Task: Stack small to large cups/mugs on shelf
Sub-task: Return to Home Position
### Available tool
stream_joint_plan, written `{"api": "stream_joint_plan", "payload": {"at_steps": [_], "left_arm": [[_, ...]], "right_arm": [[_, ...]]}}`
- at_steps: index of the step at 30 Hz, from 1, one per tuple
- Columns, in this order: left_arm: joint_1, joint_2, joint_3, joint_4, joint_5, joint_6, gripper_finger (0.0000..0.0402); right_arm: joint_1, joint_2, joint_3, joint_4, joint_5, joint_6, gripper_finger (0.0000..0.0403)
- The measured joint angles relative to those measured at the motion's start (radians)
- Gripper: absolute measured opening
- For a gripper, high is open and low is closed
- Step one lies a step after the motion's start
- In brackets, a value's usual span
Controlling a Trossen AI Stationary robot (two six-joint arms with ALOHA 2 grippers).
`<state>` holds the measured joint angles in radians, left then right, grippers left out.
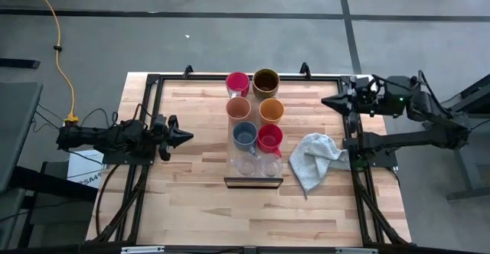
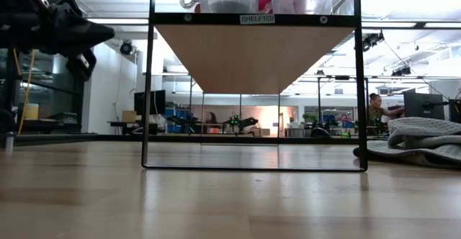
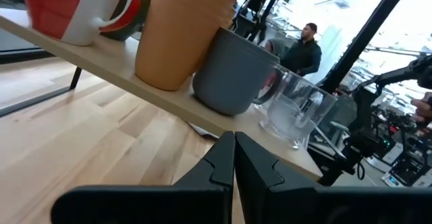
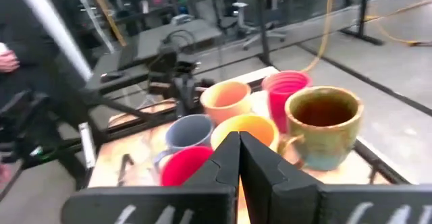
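Observation:
The shelf (image 1: 253, 181) stands at the table's middle on a thin black frame (image 2: 146, 88). Eight cups stand on it in two columns. From far to near they are a red mug (image 1: 238, 83) and the olive-brown mug (image 1: 266, 82), two orange cups (image 1: 238, 108) (image 1: 271, 110), the blue cup (image 1: 244, 135) and a red mug (image 1: 269, 138), then two clear glass cups (image 1: 245, 163) (image 1: 269, 163). My left gripper (image 1: 184, 137) is shut and empty, left of the shelf at about its height. My right gripper (image 1: 328, 101) is shut and empty, to the shelf's far right.
A pale grey cloth (image 1: 315, 158) lies crumpled on the table right of the shelf; it also shows in the low view (image 2: 418, 142). Black frame rails (image 1: 145, 116) run along the table's left, far and right sides. A person (image 3: 304, 48) stands in the room beyond.

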<state>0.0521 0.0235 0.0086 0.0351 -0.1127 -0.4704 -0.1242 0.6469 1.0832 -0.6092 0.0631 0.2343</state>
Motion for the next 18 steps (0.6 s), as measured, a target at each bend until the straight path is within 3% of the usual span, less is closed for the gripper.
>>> {"api": "stream_joint_plan", "payload": {"at_steps": [6,18], "left_arm": [[0.000,0.000,0.000,-0.001,0.000,0.000,0.0001],[0.000,0.000,0.000,0.000,0.000,0.000,0.0001]], "right_arm": [[0.000,-0.080,-0.097,0.033,-0.095,-0.041,0.0000],[0.000,-0.471,-0.673,0.490,-0.097,-0.112,0.0000]]}}
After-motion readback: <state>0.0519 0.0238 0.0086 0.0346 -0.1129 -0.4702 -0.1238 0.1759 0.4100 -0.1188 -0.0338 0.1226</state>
